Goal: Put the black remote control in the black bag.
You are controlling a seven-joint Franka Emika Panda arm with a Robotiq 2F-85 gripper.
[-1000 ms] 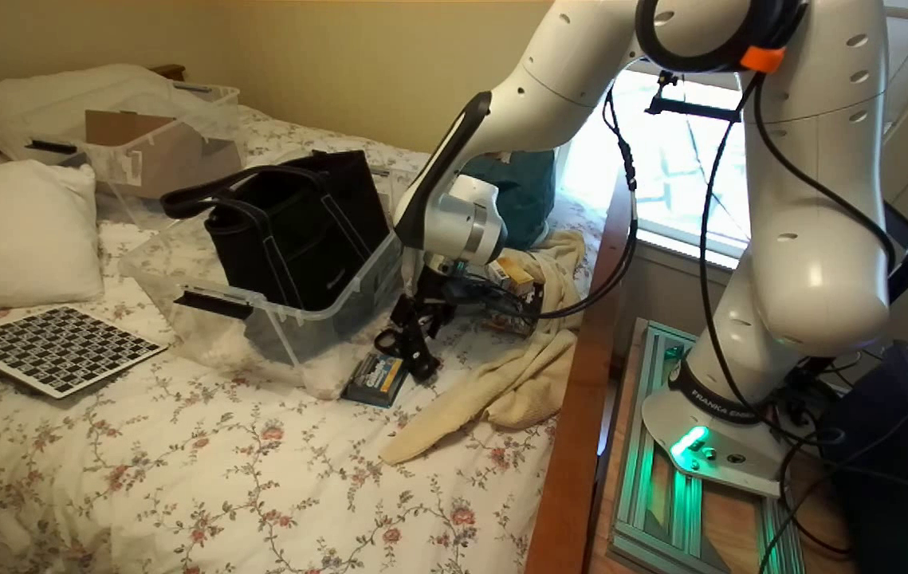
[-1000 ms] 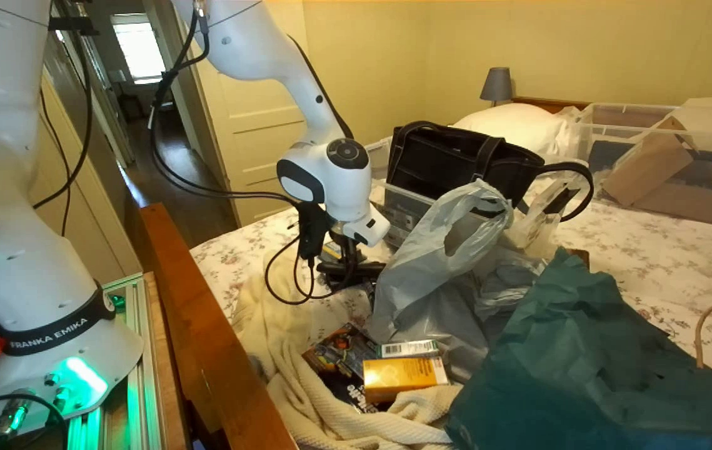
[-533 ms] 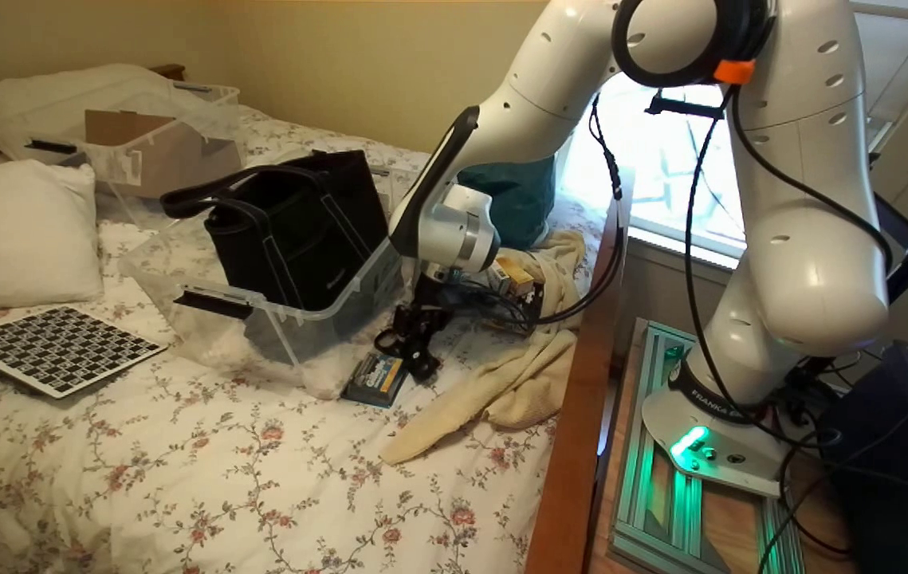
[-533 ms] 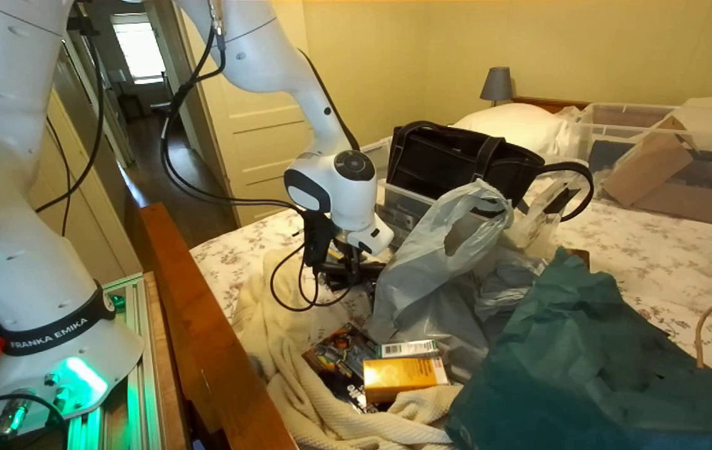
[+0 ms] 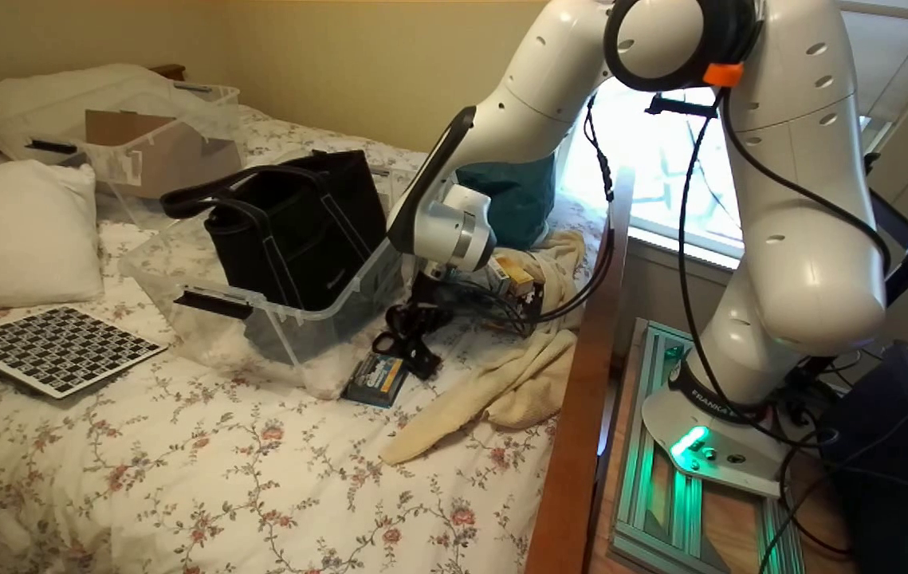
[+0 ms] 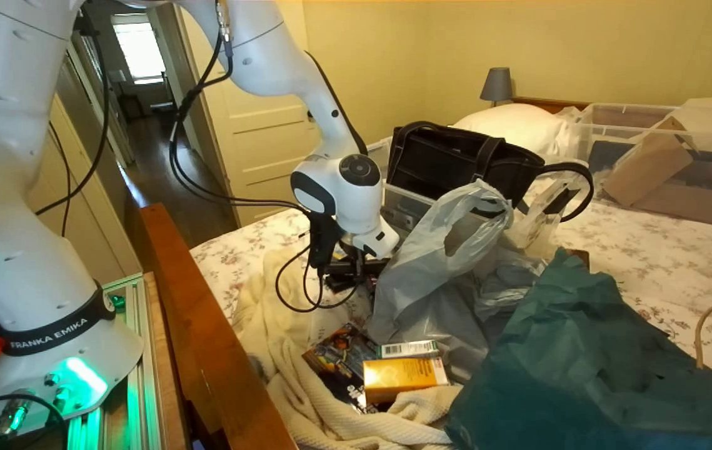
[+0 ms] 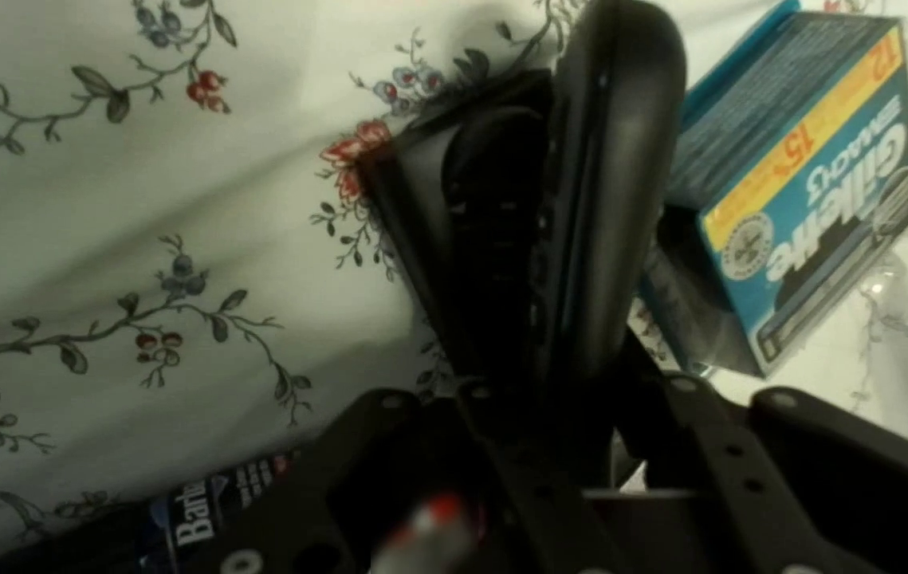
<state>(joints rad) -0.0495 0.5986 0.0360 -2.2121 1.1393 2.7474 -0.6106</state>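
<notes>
The black remote control (image 7: 621,151) stands edge-on in the wrist view, its near end between the fingers of my gripper (image 7: 561,391), which is shut on it. Dark fingers and remote merge where they meet, so the contact itself is hard to see. In an exterior view the gripper (image 5: 414,359) is low over the bed, beside the clear bin; the remote cannot be told apart from it there. The black bag (image 5: 302,239) sits in that bin, mouth upward and slightly tilted, straps hanging over; it shows in an exterior view as well, as a black bag (image 6: 449,165) behind the gripper.
Beneath the remote lies a flat dark gadget (image 7: 414,183) with a greyish face. A blue Gillette box (image 7: 812,183) is close to the fingers. The clear bin's wall (image 5: 314,335) rises between gripper and bag. A grey plastic bag (image 6: 431,287) and teal bundle (image 6: 581,375) stand nearby.
The arm has bent and the hand has come down slightly, moving a little right in an exterior view. The gripper has closed on the remote. Bag and bin have stayed put.
</notes>
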